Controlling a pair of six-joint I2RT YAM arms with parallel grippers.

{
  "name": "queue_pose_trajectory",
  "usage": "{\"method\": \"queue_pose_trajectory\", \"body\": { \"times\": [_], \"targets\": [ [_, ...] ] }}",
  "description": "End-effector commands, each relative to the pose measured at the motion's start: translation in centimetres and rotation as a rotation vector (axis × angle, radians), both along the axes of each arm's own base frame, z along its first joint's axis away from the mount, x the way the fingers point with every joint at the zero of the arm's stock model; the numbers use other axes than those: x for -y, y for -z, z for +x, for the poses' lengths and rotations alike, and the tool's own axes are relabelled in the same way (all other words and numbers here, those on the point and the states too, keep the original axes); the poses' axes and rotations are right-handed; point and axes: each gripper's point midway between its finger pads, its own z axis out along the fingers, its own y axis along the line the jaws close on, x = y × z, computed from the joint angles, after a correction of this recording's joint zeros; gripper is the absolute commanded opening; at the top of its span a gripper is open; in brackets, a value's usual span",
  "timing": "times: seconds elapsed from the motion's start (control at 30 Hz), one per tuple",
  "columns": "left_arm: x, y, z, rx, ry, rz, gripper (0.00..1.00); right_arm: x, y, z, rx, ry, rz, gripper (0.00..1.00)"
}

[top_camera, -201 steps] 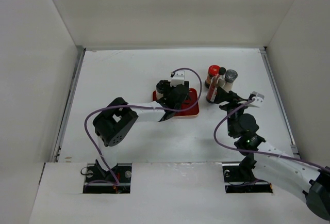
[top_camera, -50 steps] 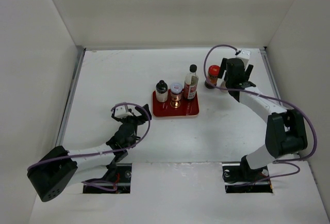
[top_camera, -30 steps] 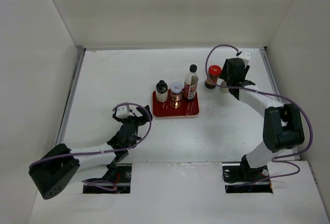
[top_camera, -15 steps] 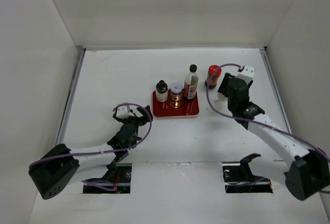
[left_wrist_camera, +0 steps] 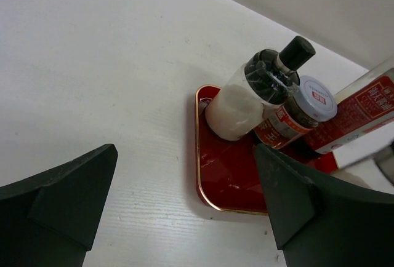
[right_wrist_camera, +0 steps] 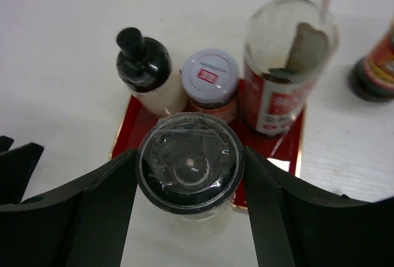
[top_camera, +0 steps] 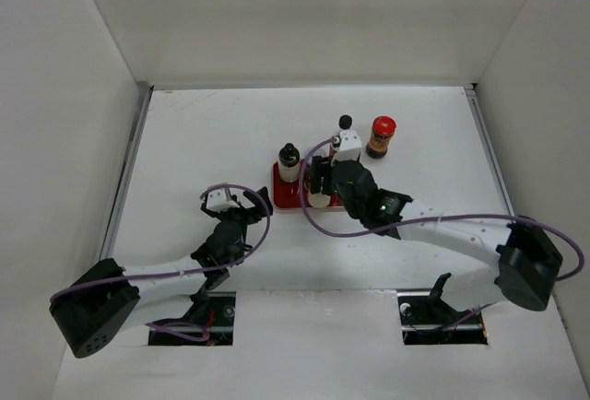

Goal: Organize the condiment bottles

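My right gripper (right_wrist_camera: 189,178) is shut on the grey-topped shaker (right_wrist_camera: 189,159) and holds it at the near edge of the red tray (right_wrist_camera: 132,133). On the tray stand the black-capped white bottle (right_wrist_camera: 148,70), the pale-lidded jar (right_wrist_camera: 210,82) and the tall slim red-labelled bottle (right_wrist_camera: 288,64). The red-lidded dark jar (top_camera: 381,135) stands on the table, behind and right of the tray. My left gripper (top_camera: 246,208) is open and empty, above the table in front of and left of the tray (left_wrist_camera: 228,168).
White walls enclose the table on the left, back and right. My right arm (top_camera: 433,229) stretches across the table from the right base to the tray. A purple cable loops over each arm.
My right gripper has swung from the back right, beside the red-lidded jar, to the tray with the shaker in it. The left arm has moved back from the tray.
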Motion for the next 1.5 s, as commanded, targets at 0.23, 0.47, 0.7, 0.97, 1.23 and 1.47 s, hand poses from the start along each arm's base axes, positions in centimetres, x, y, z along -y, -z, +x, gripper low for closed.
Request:
{"method": "queue_pose_trajectory", "body": {
  "times": [0.23, 0.47, 0.7, 0.97, 1.23, 1.47],
  "targets": [
    [-0.3, -2.4, 0.3, 0.064, -0.037, -0.088, 0.99, -7.7, -3.5, 3.7, 0.152, -0.065, 0.129, 0.54],
    [-0.7, -2.3, 0.4, 0.062, -0.056, -0.084, 1.00, -8.7, -0.5, 3.5, 0.129, -0.070, 0.082, 0.56],
    [-0.7, -2.2, 0.4, 0.061, -0.054, -0.083, 1.00, -7.3, -0.9, 2.4, 0.130, -0.059, 0.081, 0.95],
    [-0.6, -2.3, 0.4, 0.061, -0.050, -0.084, 1.00, -0.1, -5.6, 0.5, 0.204, 0.018, 0.175, 0.95],
    [-0.2, -2.5, 0.3, 0.063, -0.036, -0.089, 1.00, 14.9, -5.0, 7.9, 0.176, 0.446, 0.238, 0.52],
    [-0.3, -2.5, 0.1, 0.067, -0.034, -0.095, 1.00, 17.9, -4.1, 15.2, 0.107, 0.477, 0.113, 1.00]
  ]
}}
